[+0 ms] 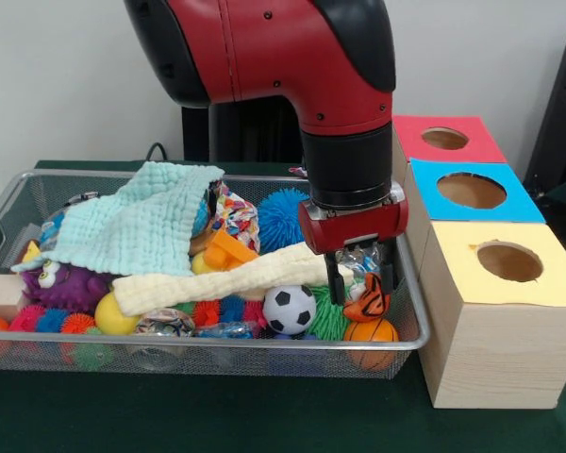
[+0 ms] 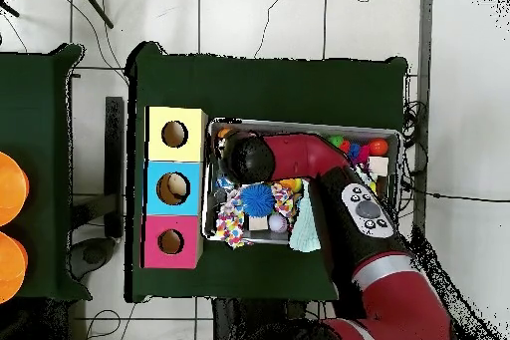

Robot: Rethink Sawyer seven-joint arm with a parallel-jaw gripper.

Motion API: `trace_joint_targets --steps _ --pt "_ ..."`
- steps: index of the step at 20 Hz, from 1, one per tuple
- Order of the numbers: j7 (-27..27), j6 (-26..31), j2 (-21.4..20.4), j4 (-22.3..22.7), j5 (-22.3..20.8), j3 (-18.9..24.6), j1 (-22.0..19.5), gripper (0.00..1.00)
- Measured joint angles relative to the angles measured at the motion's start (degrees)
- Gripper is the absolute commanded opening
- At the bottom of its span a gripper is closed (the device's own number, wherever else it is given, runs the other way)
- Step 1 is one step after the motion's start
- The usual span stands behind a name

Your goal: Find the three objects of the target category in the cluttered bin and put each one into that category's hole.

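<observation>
Nearest the camera, the basketball-patterned ball (image 1: 370, 331) sits under my gripper (image 1: 362, 279), whose fingers straddle the striped tiger toy (image 1: 368, 300) at the wire bin (image 1: 264, 347)'s right end, not visibly clamped. Closing off-centre could squeeze it sideways. Far right waits the yellow-topped box's hole (image 1: 444, 139).

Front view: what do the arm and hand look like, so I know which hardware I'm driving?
The arm has a glossy red shell with black sections and small dark screw holes. Its wrist is a black cylinder with a thin silver ring at its base. Under that sits a red block carrying the hand, whose fingers are thin, dark and straight. No markings are readable.
</observation>
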Motion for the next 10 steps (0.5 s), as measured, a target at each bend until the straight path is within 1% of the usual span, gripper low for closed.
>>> trace_joint_targets --steps 10 --pt "0.00 -1.31 0.08 0.41 0.00 -0.62 1.04 1.00"
